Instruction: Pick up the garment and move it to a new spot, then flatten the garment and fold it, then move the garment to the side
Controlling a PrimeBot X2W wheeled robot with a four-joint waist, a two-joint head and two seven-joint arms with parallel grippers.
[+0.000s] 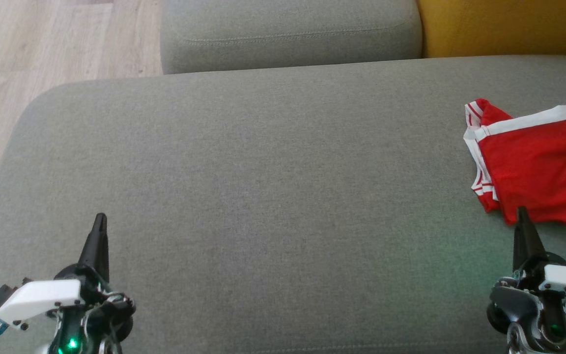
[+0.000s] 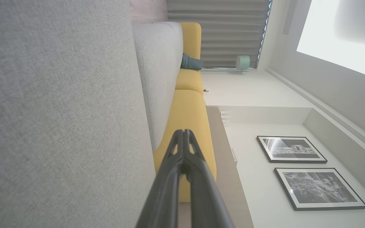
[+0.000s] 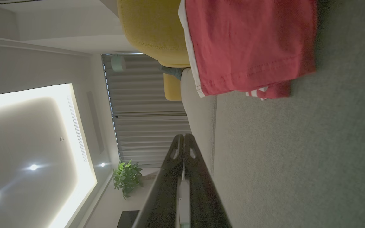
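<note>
The broad grey sofa seat (image 1: 263, 172) carries a folded red garment (image 1: 533, 167) with white trim at its right side. The right hand (image 1: 523, 216), fingers pressed together and empty, points at the garment's near edge. The left hand (image 1: 100, 221), likewise closed on nothing, sits well apart.

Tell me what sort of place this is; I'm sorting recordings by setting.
Probably a home living room: a grey sofa with a yellow cushion, framed pictures on the wall, long curtains and a potted plant.
</note>
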